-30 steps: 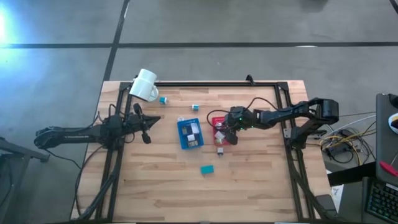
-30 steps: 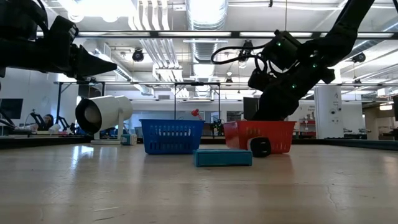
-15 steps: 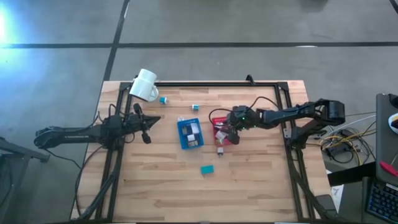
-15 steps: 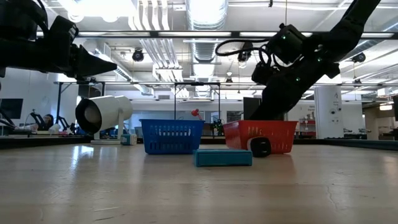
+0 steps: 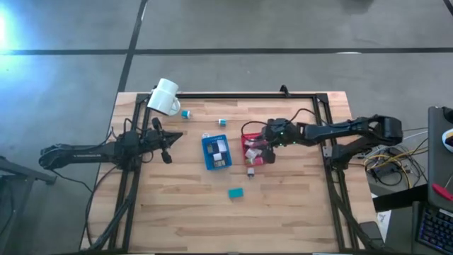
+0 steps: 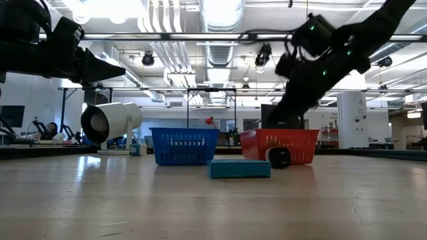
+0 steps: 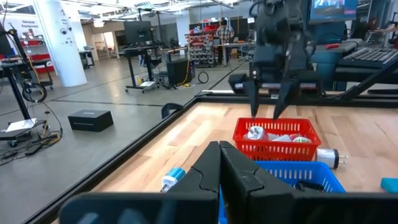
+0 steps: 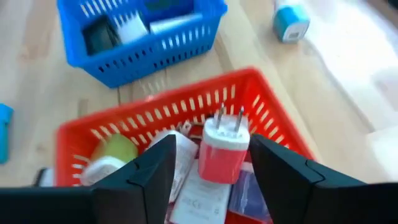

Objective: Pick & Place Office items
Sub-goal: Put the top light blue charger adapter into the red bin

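Note:
My right gripper (image 8: 212,146) hangs open over the red tray (image 5: 247,134), pointing slantwise down into it. A red and white plug (image 8: 224,152) lies in that tray on other small items, and the fingers stand clear on either side of it. The blue tray (image 5: 207,150) beside it holds several small items. A teal block (image 5: 236,192) and a white and black piece (image 5: 250,171) lie on the table near the trays. Two small teal pieces (image 5: 186,113) (image 5: 221,122) lie farther back. My left gripper (image 5: 166,145) waits shut at the table's left.
A large white mug (image 5: 165,97) lies on its side at the far left corner. A black frame (image 5: 248,95) runs along the table's far, left and right edges. Bare wood stretches across the near half of the table.
My right gripper has risen from inside the red tray to above its rim and drawn back a little toward the table's right edge. The plug and the other items in the tray stay where they were.

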You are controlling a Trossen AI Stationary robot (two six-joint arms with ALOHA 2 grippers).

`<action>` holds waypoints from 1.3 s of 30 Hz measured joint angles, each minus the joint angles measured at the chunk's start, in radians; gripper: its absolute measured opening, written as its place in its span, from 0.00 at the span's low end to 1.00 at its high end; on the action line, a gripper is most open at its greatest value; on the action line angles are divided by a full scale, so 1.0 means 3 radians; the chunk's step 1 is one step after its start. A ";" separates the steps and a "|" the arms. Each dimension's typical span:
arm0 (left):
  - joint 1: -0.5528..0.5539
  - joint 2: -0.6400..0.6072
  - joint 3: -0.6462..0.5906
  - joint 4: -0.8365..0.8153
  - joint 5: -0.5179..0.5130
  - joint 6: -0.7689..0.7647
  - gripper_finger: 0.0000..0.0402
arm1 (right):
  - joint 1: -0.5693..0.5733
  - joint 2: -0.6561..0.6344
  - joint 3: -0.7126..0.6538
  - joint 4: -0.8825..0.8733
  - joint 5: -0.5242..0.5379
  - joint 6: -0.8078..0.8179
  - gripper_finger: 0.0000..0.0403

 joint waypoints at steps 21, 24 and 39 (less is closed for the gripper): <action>0.0001 0.0003 0.0000 0.0004 -0.0001 -0.0064 0.01 | 0.1042 -0.2652 -0.1553 0.1695 0.0861 -0.0129 0.46; 0.0000 0.0003 0.0000 0.0006 -0.0002 -0.0064 0.01 | 0.1040 -0.2836 -0.1624 0.1684 0.0824 -0.0232 0.41; 0.0000 0.0004 0.0000 0.0005 -0.0003 -0.0051 0.01 | 0.1039 -0.3155 -0.1689 0.1517 0.0774 -0.0515 0.04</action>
